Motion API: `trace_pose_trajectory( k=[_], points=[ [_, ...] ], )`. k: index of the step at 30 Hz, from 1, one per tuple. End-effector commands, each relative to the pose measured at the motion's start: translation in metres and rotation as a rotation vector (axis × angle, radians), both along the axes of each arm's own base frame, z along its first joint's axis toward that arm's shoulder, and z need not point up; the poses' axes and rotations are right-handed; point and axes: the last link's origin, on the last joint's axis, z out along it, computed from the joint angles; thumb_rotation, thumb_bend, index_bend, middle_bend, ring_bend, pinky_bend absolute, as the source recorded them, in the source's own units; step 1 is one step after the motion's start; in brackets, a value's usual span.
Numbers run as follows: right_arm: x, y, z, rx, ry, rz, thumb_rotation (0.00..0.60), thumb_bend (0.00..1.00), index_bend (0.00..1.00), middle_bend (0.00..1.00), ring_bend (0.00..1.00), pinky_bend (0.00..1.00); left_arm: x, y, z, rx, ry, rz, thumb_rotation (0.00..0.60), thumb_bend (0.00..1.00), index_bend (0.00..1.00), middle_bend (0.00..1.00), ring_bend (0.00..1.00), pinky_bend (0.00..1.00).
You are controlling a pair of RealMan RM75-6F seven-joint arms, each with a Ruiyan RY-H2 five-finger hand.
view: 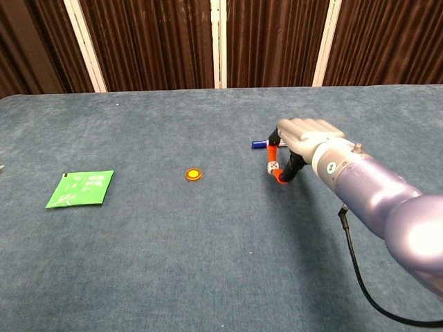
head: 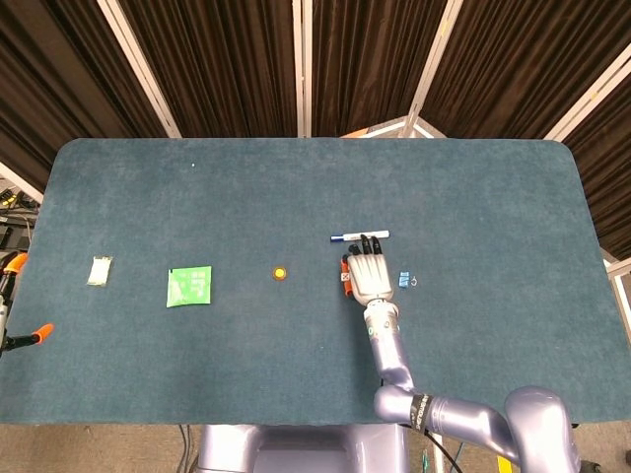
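the right hand (head: 368,275) is seen palm down over the middle of the blue-green surface (head: 296,335), a little toward the right edge, with its fingers curled downward. a small white item (view: 275,166) is pinched between the thumb and the fingers; in the chest view it is seen hanging under the hand (view: 302,137), low above the cloth, though whether its lower end touches the surface cannot be told. in the head view only a sliver of the hand's orange tips (head: 344,275) is seen at the hand's left side. a white marker with a blue cap (head: 359,236) lies just beyond the fingertips, toward the far edge, and its blue end (view: 259,144) is visible past the hand in the chest view. a small blue item (head: 404,280) lies just beside the hand on the side of the right edge. an orange disc (head: 280,273) lies near the centre, apart from the hand. a green packet (head: 189,286) and a small pale packet (head: 99,270) are placed well apart from the hand, toward the left edge. the left hand is not shown in either view.
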Motion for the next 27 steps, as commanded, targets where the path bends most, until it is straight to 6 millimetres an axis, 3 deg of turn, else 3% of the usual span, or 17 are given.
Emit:
trace_pose_trajectory(
  k=[1, 10, 18, 27],
  points=[
    [0.011, -0.001, 0.021, -0.047, -0.013, 0.04, 0.6, 0.38, 0.6, 0.24, 0.0, 0.0, 0.0, 0.0, 0.001, 0.003, 0.0, 0.001, 0.6, 0.11, 0.0, 0.0, 0.0, 0.0],
    [0.018, 0.005, 0.075, -0.123, -0.031, 0.084, 0.6, 0.38, 0.56, 0.22, 0.0, 0.0, 0.002, -0.002, 0.001, 0.01, 0.003, -0.003, 0.6, 0.11, 0.0, 0.0, 0.0, 0.0],
    [0.008, 0.01, 0.087, -0.112, -0.021, 0.065, 0.6, 0.34, 0.32, 0.12, 0.0, 0.0, 0.005, -0.003, -0.001, 0.006, 0.013, -0.014, 0.6, 0.1, 0.0, 0.0, 0.0, 0.0],
    [-0.008, 0.018, 0.101, -0.136, -0.016, 0.061, 0.6, 0.34, 0.29, 0.09, 0.0, 0.0, 0.006, -0.005, 0.001, 0.016, 0.019, -0.02, 0.6, 0.1, 0.0, 0.0, 0.0, 0.0]
  ],
)
